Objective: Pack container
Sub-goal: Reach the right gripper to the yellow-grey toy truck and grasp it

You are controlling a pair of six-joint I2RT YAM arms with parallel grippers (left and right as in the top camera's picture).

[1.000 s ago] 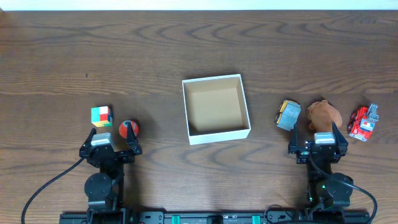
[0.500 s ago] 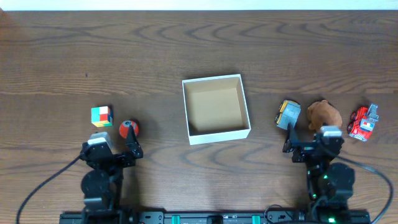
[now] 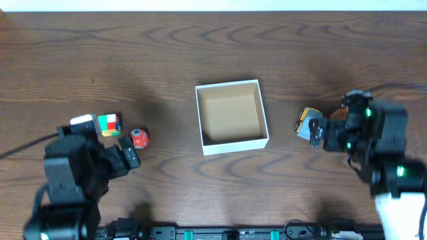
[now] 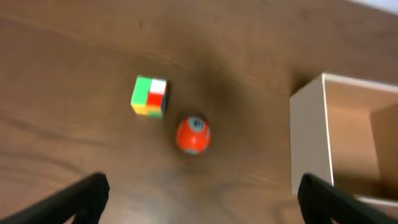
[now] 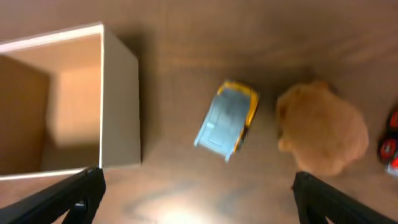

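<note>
Container sits between the left claw and right claw, both spread wide apart.

Robot manipulation bench of laboratory type. Overhead view: a black mounting rail runs along the bottom edge of a dark wood-grain surface. The left arm stands at lower left and the right arm, with green indicator lights, at right. A black cable crosses the left edge. A colour cube and a yellow toy car lie either side of a white-walled container at centre
</note>
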